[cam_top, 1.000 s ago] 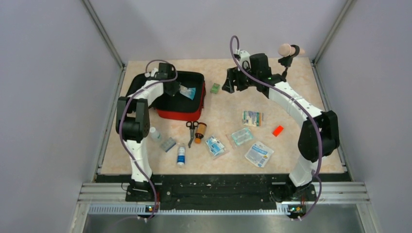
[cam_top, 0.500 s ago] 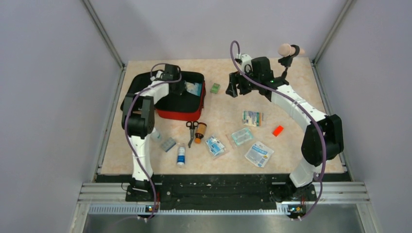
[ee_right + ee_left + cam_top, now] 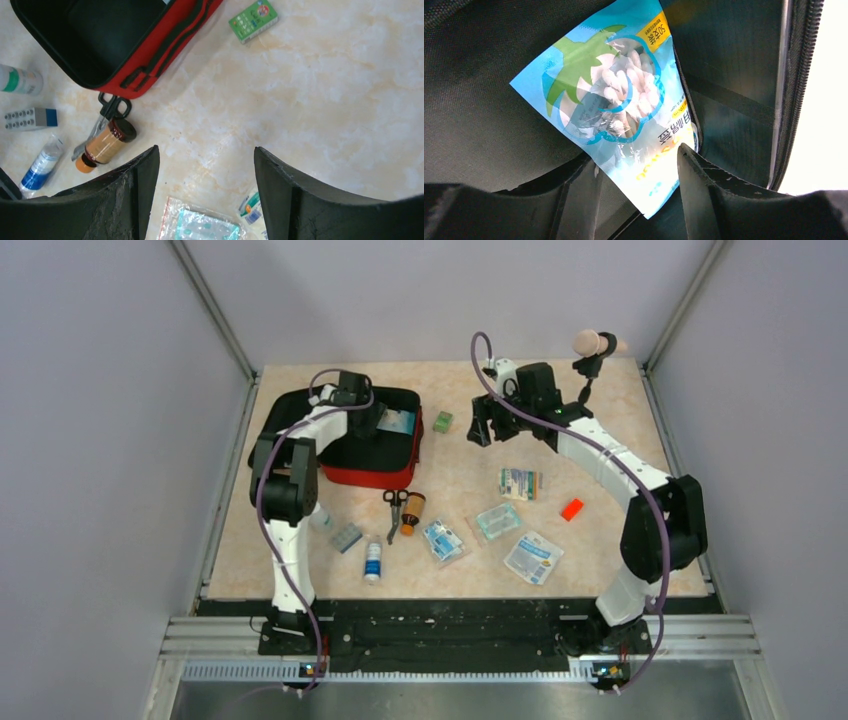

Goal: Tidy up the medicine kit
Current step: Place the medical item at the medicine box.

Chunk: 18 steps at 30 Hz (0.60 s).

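Observation:
The medicine kit (image 3: 370, 477), a red pouch with black lining, lies open at the back left of the table. My left gripper (image 3: 372, 420) is down inside it, open. In the left wrist view a blue packet of white pieces (image 3: 614, 95) lies on the black lining (image 3: 474, 100), its lower corner in the wide gap of the left gripper (image 3: 631, 170). That same packet (image 3: 398, 422) shows at the kit's right end. My right gripper (image 3: 483, 425) hovers open and empty over bare table, right of the kit (image 3: 165, 40).
A green box (image 3: 442, 421) lies right of the kit. In front are scissors (image 3: 393, 510), an orange bottle (image 3: 412, 510), a white-blue bottle (image 3: 373, 560), a blister block (image 3: 346, 537), several clear packets (image 3: 520, 483) and an orange-red block (image 3: 572, 509). A mic stands at back right (image 3: 590, 342).
My left gripper, shut on the blue packet before, has opened inside the kit and the packet now lies loose there. The right arm drifted slightly right.

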Available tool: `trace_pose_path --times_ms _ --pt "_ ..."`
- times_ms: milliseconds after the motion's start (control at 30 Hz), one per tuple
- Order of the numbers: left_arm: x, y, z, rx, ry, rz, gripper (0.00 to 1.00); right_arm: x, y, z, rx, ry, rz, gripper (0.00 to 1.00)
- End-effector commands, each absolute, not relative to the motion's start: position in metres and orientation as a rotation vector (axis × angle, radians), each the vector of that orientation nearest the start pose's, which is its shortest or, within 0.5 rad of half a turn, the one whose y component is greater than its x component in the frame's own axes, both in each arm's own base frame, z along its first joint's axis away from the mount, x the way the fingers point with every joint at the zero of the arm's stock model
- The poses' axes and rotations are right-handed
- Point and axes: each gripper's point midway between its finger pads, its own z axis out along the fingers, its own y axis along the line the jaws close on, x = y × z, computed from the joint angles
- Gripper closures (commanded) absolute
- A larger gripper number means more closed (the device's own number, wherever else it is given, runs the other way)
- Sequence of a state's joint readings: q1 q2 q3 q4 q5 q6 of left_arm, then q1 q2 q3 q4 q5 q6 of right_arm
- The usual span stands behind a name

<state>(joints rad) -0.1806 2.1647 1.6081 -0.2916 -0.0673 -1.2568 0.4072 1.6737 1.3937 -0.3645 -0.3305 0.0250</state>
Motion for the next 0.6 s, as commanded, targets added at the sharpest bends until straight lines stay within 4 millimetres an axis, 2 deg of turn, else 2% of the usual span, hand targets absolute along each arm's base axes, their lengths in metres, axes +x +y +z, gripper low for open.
trace_pose_path --times_ms 0,67,100,133,233,300,400,467,567 --pt "0.543 -0.128 0.097 -1.246 2.102 -0.582 0.38 0.402 0.230 0.202 -0.610 2.116 0.571 0.32" --pt "0.538 -0.125 0.103 -1.224 2.115 -0.562 0.33 0.401 0.228 0.201 -0.641 2.110 0.550 0.32" --pt "0.535 -0.122 0.106 -1.222 2.118 -0.539 0.08 0.399 0.227 0.200 -0.655 2.113 0.547 0.32" --pt "0.531 -0.119 0.108 -1.230 2.121 -0.518 0.02 0.396 0.227 0.198 -0.672 2.114 0.547 0.31" --pt "0.521 -0.115 0.118 -1.196 2.133 -0.498 0.01 0.388 0.223 0.193 -0.726 2.115 0.539 0.31" --pt "0.519 -0.116 0.133 -1.132 2.135 -0.511 0.01 0.382 0.221 0.190 -0.760 2.112 0.533 0.30" --pt "0.525 -0.120 0.178 -0.959 2.085 -0.545 0.01 0.369 0.217 0.183 -0.817 2.103 0.531 0.29" --pt "0.533 -0.127 0.214 -0.743 2.044 -0.587 0.01 0.357 0.215 0.175 -0.876 2.101 0.546 0.28" --pt "0.523 -0.163 0.266 -0.249 2.002 -0.739 0.01 0.340 0.207 0.161 -0.965 2.127 0.535 0.29"
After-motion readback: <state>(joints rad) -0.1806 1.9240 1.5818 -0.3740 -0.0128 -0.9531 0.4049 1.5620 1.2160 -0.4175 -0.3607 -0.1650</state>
